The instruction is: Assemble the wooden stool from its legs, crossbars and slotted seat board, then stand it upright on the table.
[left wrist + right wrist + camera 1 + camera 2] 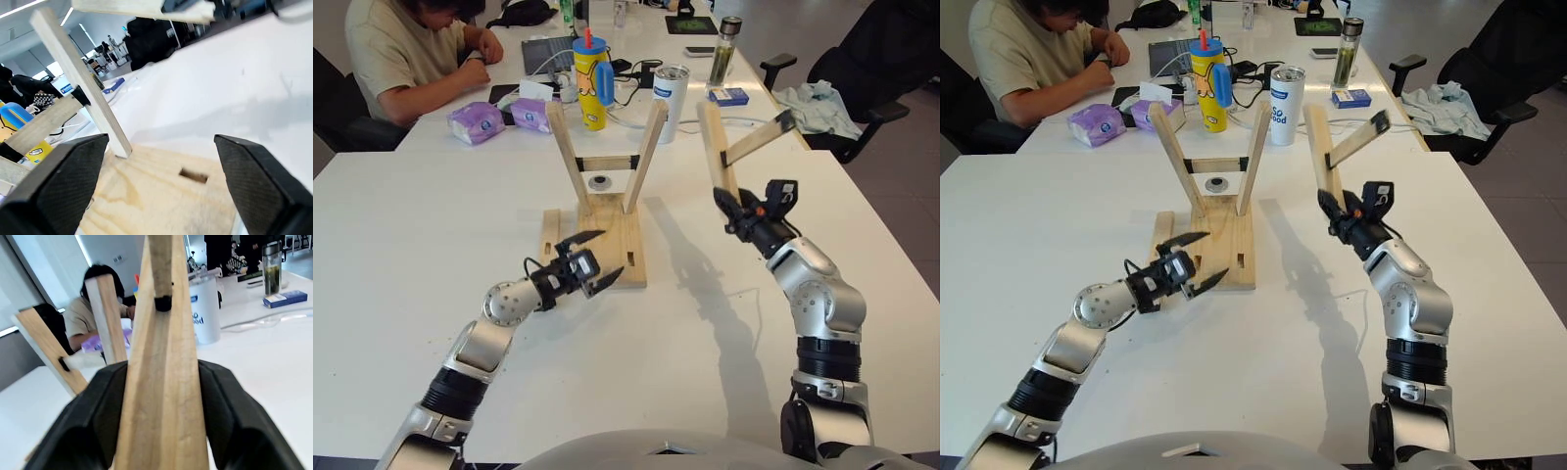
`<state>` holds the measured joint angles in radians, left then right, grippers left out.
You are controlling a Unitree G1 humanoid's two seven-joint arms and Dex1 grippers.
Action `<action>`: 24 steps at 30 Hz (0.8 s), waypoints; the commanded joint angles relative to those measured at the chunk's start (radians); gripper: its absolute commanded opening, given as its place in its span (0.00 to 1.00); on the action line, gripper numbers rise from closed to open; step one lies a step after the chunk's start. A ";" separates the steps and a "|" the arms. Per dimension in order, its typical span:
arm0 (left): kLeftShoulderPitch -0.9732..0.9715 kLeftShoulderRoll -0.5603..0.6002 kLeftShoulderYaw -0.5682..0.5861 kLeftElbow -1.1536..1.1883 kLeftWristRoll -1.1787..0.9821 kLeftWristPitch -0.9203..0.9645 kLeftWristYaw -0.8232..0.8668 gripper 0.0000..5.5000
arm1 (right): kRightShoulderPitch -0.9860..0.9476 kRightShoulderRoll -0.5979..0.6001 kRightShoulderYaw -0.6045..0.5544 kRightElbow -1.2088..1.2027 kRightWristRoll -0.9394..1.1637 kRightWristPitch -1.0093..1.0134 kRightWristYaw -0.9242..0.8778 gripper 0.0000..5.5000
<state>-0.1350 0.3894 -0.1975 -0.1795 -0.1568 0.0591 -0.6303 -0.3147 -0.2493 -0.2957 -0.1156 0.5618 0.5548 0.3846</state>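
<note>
Table: the white table (411, 245) carries the work. Cups and a steel tumbler (671, 88) stand along its far edge.
Seat board: the slotted seat board (599, 220) lies flat near the middle of the table, somewhat toward the far edge.
Fitted pair: two legs (566, 147) joined by a crossbar (607, 164) stand upright in the far part of the board.
Empty slot: an open slot (193, 175) is seen in the near part of the board.
Left gripper: the left gripper (612, 252) is held at the board's near edge. Its fingers are spread wide and nothing is pinched.
Right gripper: the right gripper (726, 203) is raised above the table, to the right of the board. Its fingers are pressed onto the lower end of a second leg (715, 147).
Held part: a second crossbar (754, 145) juts from that leg toward the far right corner.
Stage: about half the frame is judged to be fitted.
Risk, board: the board may be pushed along the table if it is not pinned while the leg is pressed in.
Risk, alignment: the leg end may be jammed if it is brought down tilted.
Risk, collision: the fitted pair may be knocked loose by the jutting crossbar.
Risk, grip: the leg may swing in the fingers, as it is held only at one end.
</note>
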 commanded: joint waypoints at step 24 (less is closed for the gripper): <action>-0.362 0.050 0.458 -0.022 -1.422 0.940 0.097 0.98 | -0.047 -0.306 0.088 -0.185 0.848 0.580 0.446 0.38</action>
<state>-0.4773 0.4215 0.2562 -0.2022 -1.5430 0.9824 -0.5552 -0.3477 -0.5317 -0.2212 -0.2777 1.4106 1.1288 0.8047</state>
